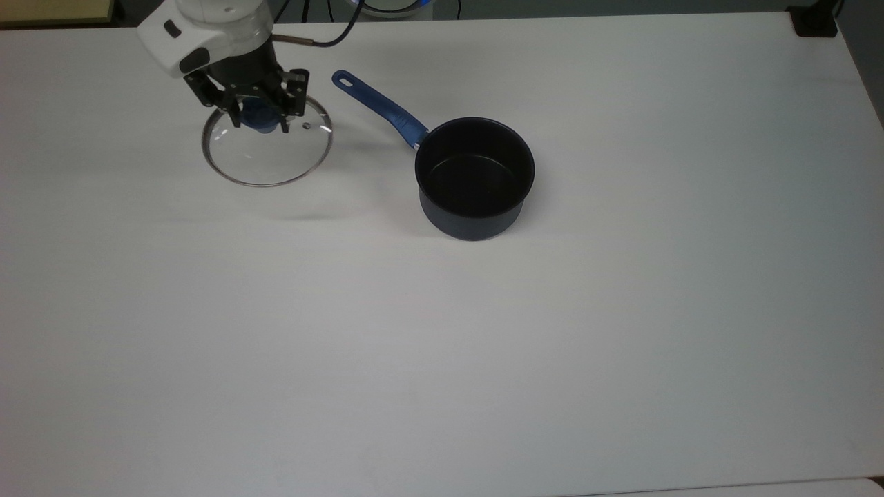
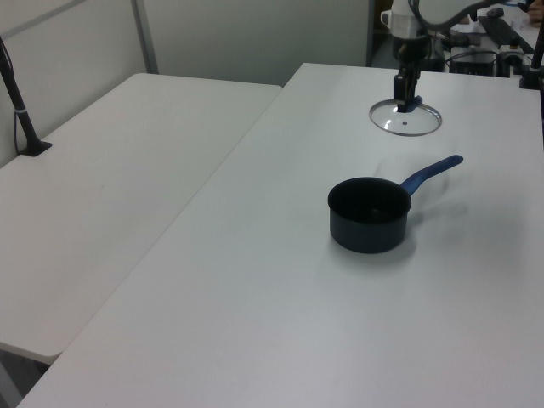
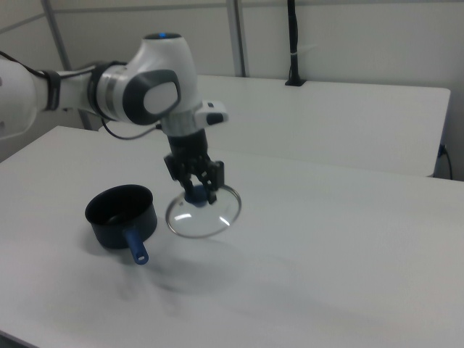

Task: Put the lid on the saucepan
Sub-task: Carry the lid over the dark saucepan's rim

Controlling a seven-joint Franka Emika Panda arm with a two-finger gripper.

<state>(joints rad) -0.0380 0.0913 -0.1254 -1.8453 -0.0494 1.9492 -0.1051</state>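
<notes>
The lid [image 1: 268,153], a clear glass disc with a metal rim and blue knob, hangs in the air, tilted a little, well above the white table [image 1: 442,345]. My gripper [image 1: 257,119] is shut on its blue knob; the gripper [image 2: 406,98] and gripper [image 3: 198,191] point straight down. The lid [image 2: 405,119] and lid [image 3: 203,212] cast a faint shadow on the table. The saucepan [image 1: 475,178], dark navy with a black inside, stands upright to the top view's right of the lid, its blue handle [image 1: 378,108] pointing toward the arm. The saucepan [image 2: 370,214] and saucepan [image 3: 122,215] are empty.
A second white table [image 2: 102,187] adjoins on the left view's left. A black post [image 2: 21,110] is clamped at its far edge, and a black post [image 3: 293,43] rises behind. A cable [image 1: 331,34] trails from the arm near the table's far edge.
</notes>
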